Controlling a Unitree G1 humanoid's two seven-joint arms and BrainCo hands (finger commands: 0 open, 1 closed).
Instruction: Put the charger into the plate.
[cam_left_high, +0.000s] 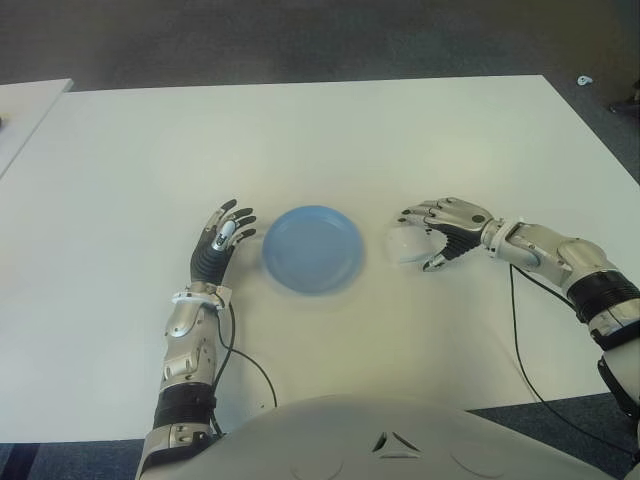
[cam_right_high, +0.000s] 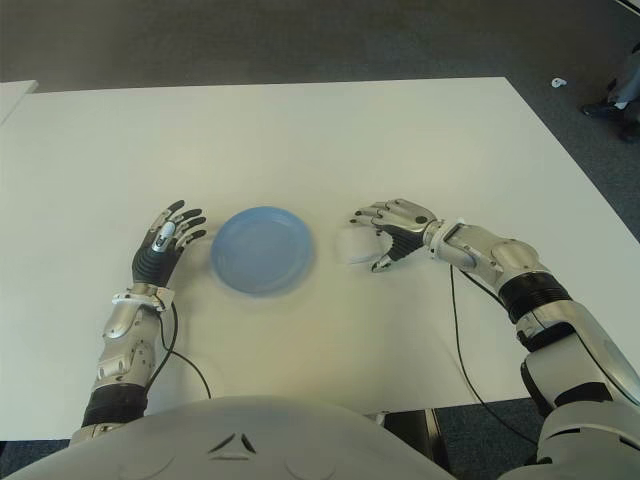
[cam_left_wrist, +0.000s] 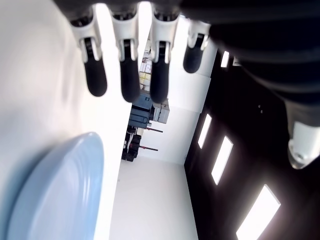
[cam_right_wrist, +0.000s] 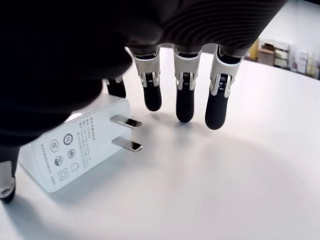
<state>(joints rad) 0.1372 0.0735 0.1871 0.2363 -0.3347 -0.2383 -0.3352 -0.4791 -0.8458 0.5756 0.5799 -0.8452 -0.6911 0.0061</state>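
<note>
Charger (cam_right_wrist: 75, 150) beneath right hand's (cam_left_high: 445, 228) fingers (cam_right_wrist: 184, 100)

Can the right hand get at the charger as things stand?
Probably yes. The right hand hovers directly over the white charger, which lies on the bare table just right of the blue plate. Its fingers are spread, holding nothing, and nothing stands between. The left hand is idle left of the plate.

**Occluded and Cropped Elements**

In the eye views, the right hand (cam_left_high: 445, 232) covers part of the charger (cam_left_high: 405, 245); contact cannot be confirmed. The right wrist view shows the charger (cam_right_wrist: 80, 150) partly hidden under the palm. The left wrist view crops the plate (cam_left_wrist: 55, 195) at the frame edge.
</note>
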